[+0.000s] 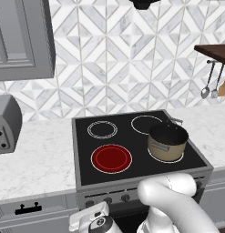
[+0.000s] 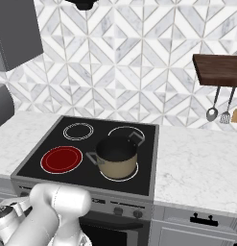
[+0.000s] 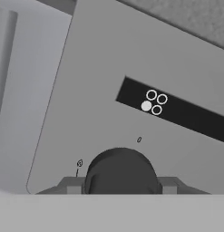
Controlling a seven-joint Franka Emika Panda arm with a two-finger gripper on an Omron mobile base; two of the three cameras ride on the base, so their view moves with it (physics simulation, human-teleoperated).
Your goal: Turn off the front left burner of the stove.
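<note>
Front left burner [image 1: 111, 159] glows red at the stove's [image 1: 82, 150] front-left corner; its small, rigid knob [image 3: 121, 171] sits clamped between the gripper's [image 3: 121, 183] narrowed fingers, likely turning stiffly by its rim.

the stove [image 1: 82, 150] is black glass with white rings and a grey front panel; the front left burner [image 1: 111, 159] glows red. the pot [image 1: 167, 142] is tan outside, dark inside. the counter [image 1: 36, 159] is white marble with grey veins, the backsplash [image 1: 114, 59] white and grey diamonds. a dark knob [image 3: 121, 171] sits on grey.
</note>
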